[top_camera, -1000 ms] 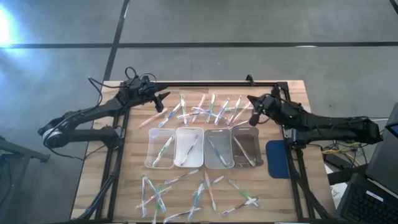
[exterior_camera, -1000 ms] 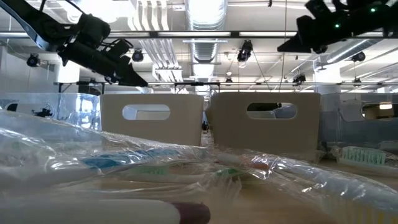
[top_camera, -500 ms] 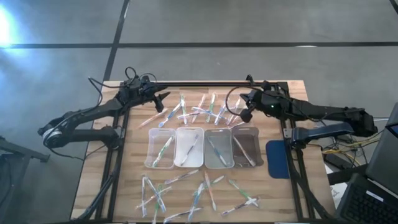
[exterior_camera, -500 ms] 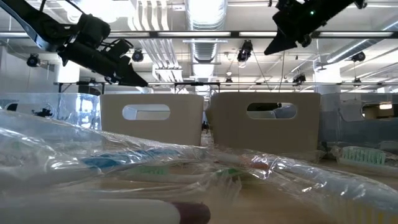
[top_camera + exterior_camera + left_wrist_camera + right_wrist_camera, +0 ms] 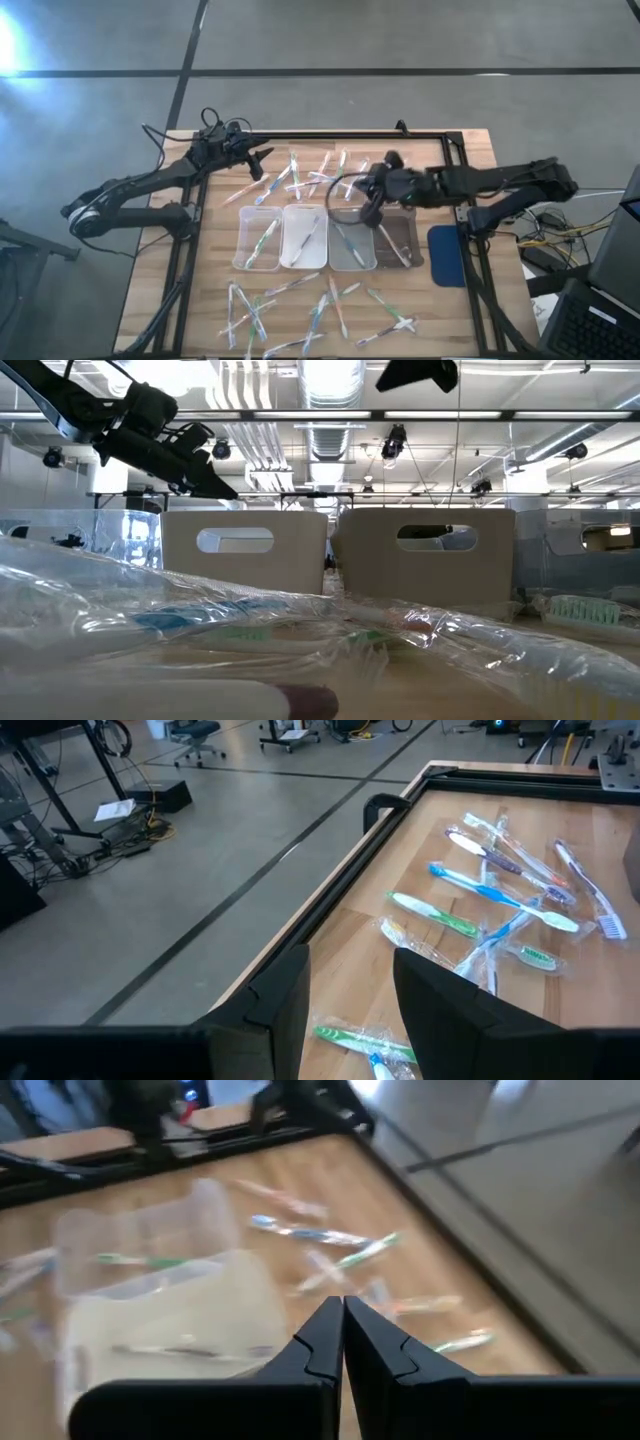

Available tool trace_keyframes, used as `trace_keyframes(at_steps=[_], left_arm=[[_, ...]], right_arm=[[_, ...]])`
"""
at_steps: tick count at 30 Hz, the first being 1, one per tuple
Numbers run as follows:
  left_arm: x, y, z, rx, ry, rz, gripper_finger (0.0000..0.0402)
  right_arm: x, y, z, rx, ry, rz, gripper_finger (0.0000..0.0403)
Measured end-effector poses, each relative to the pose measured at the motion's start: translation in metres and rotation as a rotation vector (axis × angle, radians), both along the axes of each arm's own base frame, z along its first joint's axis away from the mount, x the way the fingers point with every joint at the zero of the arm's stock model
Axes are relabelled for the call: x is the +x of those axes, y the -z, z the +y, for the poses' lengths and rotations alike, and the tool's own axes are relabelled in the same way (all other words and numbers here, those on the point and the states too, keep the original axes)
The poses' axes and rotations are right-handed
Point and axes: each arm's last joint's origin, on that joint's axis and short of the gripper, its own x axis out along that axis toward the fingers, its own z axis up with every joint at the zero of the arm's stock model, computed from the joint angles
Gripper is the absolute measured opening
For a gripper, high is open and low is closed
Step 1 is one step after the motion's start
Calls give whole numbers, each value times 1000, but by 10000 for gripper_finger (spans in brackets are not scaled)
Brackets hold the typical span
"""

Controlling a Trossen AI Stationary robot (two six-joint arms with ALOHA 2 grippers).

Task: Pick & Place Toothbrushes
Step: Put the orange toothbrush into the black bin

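Note:
Wrapped toothbrushes lie flat in two loose groups, one at the far side [image 5: 322,176] and one near the front edge [image 5: 312,312]. Between them stands a row of clear trays [image 5: 327,238], each with a toothbrush in it. My left gripper [image 5: 259,164] hangs open above the far left corner; in the left wrist view its fingers [image 5: 350,992] stand apart with nothing between them, short of the far group [image 5: 486,900]. My right gripper [image 5: 366,207] is shut and empty, above the right-hand trays; its closed fingers [image 5: 342,1322] show over the trays [image 5: 150,1280].
A black frame rail [image 5: 340,134] runs along the table's far edge and down both sides. A blue pad [image 5: 448,256] lies at the right edge. In the low view two tan boxes with handle holes [image 5: 420,565] stand behind the wrapped brushes.
My right gripper has swung from the far right corner toward the table's middle, out over the right-hand trays, and has risen as it went; it has stayed shut and empty. The toothbrushes and trays have not moved.

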Motion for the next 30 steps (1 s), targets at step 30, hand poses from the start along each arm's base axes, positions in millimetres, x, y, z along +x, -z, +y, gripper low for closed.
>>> trace_keyframes(at_steps=[30], left_arm=[[0, 0, 0, 0, 0, 0, 152]], right_arm=[[77, 64, 153, 474, 240, 138, 8]])
